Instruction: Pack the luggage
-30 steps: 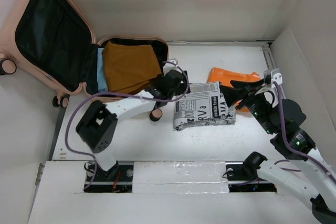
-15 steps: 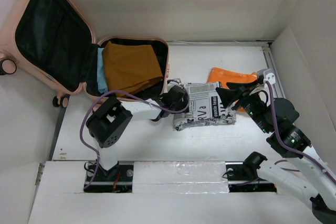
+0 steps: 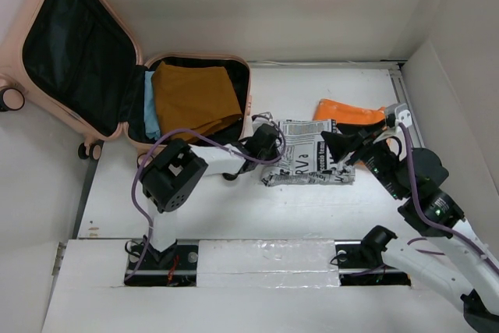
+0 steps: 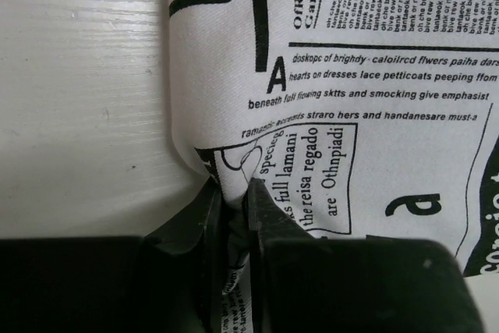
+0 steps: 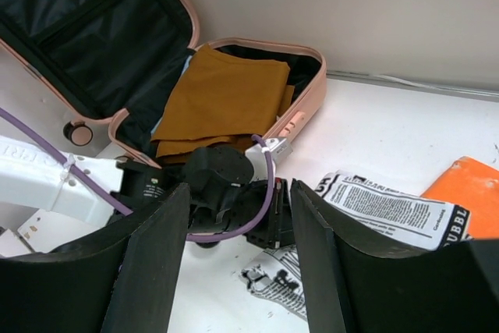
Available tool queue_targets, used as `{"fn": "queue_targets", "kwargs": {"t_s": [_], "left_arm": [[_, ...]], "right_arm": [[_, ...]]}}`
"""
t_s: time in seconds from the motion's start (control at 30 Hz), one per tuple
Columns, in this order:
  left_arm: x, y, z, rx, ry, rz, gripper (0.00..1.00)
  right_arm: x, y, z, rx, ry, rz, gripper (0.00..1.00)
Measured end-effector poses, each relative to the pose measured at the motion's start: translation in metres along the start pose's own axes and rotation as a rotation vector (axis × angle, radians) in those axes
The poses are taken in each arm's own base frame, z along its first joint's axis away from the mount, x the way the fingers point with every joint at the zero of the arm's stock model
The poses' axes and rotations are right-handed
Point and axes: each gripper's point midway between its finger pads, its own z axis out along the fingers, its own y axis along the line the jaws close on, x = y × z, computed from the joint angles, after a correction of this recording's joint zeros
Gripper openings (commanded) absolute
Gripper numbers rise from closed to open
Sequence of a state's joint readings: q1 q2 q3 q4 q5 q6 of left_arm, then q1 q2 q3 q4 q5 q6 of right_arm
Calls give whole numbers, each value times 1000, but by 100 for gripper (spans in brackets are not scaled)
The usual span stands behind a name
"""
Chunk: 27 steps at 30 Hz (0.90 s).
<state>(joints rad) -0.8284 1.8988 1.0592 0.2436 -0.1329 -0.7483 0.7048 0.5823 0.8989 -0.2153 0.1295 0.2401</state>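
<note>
The left end effector [image 4: 234, 193] clenches the nine o'clock edge of the limp newspaper-print cloth [image 3: 308, 163], the right end effector [image 5: 240, 193] hangs released at three o'clock, and the rigid peach-pink hard-shell suitcase [image 5: 304, 111], likely best held by its rim, lies open at ten o'clock.

You had the luggage [image 3: 204, 58] open at the far left of the table [image 3: 234, 208], lid to the left, a folded cloth [image 3: 193, 99] inside the right half. To its right, on the table, lay the printed cloth [image 3: 304, 157], the left gripper [image 3: 269, 142] at its left edge, the right gripper [image 3: 337, 146] at its right end. A folded orange cloth lay just behind that end.
</note>
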Motion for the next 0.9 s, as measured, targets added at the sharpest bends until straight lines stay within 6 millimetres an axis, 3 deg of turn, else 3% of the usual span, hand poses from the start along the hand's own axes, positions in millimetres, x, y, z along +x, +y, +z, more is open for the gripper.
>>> {"fn": "queue_targets", "kwargs": {"t_s": [0.27,0.4,0.53,0.67,0.73,0.9], "left_arm": [[-4,-3,-5,-45,-7,67,0],[-26,-18,-22,-57,1,157,0],[-86,-58,-48,-4,-71,226,0],[-169,-80,-78,30,-190,249,0],[-207,-74,-93,9,-242,251,0],[-295,-28,-127,-149,-355,242,0]], "right_arm": [[-4,2,-4,-12,-14,2,60],[-8,3,-8,-16,-28,4,60],[-10,3,-9,-18,-34,4,60],[-16,4,-13,-24,-52,6,60],[-21,5,-16,-28,-67,8,60],[-35,10,-24,-50,-104,12,60]]}}
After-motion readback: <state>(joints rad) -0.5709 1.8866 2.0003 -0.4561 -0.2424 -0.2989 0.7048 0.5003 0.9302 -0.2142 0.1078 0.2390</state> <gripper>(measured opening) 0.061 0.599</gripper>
